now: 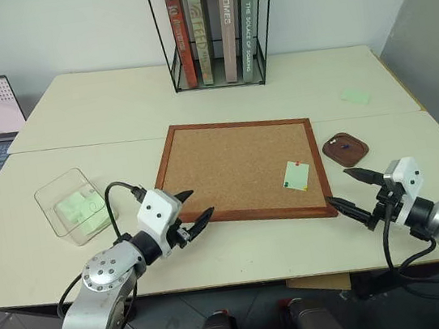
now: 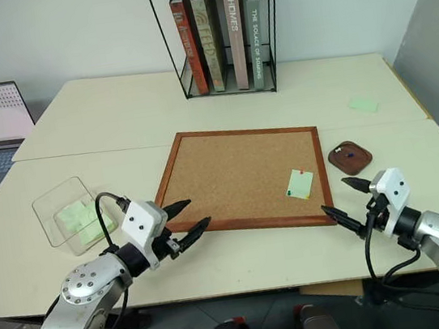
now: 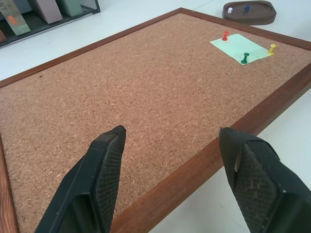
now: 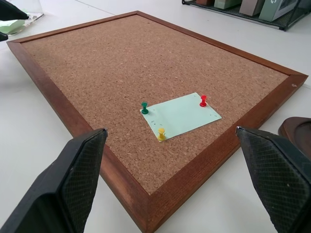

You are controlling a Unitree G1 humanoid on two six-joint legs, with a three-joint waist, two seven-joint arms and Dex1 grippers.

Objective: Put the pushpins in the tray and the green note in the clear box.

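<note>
The green note [image 4: 180,115] lies flat on the cork board [image 1: 236,166], pinned there by three pushpins: a red pushpin [image 4: 203,100], a green pushpin [image 4: 145,107] and a yellow pushpin [image 4: 162,134], the last two at corners and the red one midway along an edge, which is why the paper cannot simply be lifted yet. It sits straight ahead of the right gripper [image 1: 356,191], between the lines of its two fingers and near them, so that arm looks best placed to pull the pins. The right jaws are released, spread wide, with nothing in them.

The left gripper [image 1: 191,211] hovers at the board's near left edge, jaws also released and empty; the note is well ahead of it, off towards its right finger. The clear box [image 1: 72,205] stands just beside this gripper on its outer side (it already contains pale green notes), a handy spot for the left arm to drop the sheet.

The tray [image 1: 345,148] rests off the board, just beyond the right gripper, with a blue and a white pin in it.

Book spines in the wire rack [image 1: 212,26] carry lettering; one reads "HOMES", another "THE SOLACE OF", the rest unclear.
</note>
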